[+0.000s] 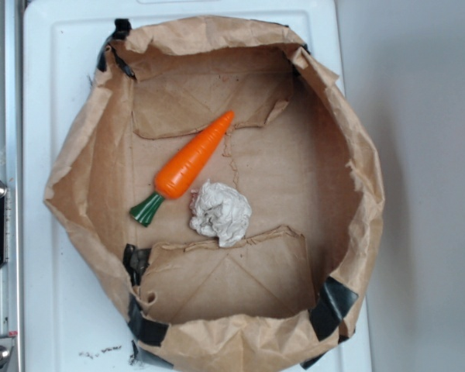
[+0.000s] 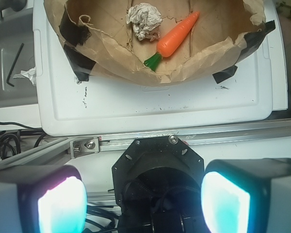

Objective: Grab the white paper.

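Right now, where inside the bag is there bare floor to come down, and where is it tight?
Open floor: right half of the brown paper bag, between the white paper and the right wall; also the near flap below the ball. Tight: the ball sits close beside the toy carrot's green end, apart or touching unclear. The gripper is open, outside the bag.

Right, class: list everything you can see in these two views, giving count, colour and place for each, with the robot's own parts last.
white paper: one, off-white crumpled ball, on the bag floor just beside the carrot's green end.
toy carrot: one, orange with green stem, lying diagonally in the bag.
paper bag: one, brown, opened wide on the board, black tape at its corners.
board: one, white, under the bag.
hex key: one, black, left of the board in the wrist view.
gripper: one, black, pads glowing, apart, well short of the bag.
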You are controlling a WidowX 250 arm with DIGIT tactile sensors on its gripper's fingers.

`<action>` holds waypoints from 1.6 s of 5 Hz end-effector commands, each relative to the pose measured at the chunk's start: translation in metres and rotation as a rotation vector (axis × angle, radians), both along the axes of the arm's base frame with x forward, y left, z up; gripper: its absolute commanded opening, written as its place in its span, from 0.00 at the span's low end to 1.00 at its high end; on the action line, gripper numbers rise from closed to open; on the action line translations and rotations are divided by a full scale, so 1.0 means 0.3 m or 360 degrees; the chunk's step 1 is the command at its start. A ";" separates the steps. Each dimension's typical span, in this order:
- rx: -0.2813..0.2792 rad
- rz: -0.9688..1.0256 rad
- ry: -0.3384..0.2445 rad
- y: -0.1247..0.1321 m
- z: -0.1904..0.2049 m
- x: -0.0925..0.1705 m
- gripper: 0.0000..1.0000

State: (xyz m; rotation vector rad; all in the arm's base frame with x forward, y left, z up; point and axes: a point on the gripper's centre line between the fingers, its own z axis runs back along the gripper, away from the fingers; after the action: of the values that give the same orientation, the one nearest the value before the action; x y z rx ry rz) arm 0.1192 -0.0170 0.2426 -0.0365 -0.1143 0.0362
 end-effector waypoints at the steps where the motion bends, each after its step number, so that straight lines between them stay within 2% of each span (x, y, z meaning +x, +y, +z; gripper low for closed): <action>1: 0.0000 0.0000 0.0000 0.000 0.000 0.000 1.00; 2: 0.0007 0.0283 0.0111 -0.014 -0.030 0.154 1.00; 3: 0.0022 0.0116 0.0056 -0.068 -0.055 0.307 1.00; 4: 0.0014 -0.0250 -0.0087 -0.099 -0.071 0.382 1.00; 5: -0.0065 -0.0602 -0.0168 -0.106 -0.111 0.441 1.00; 6: -0.0092 -0.0727 -0.0266 -0.091 -0.123 0.527 1.00; 7: -0.0091 -0.0647 -0.0230 -0.051 -0.208 0.601 1.00; 8: -0.0056 -0.0558 -0.0207 0.036 -0.300 0.616 1.00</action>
State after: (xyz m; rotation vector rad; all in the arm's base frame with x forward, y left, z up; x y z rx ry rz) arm 0.3049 0.0006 0.1333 -0.1087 -0.1938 -0.3105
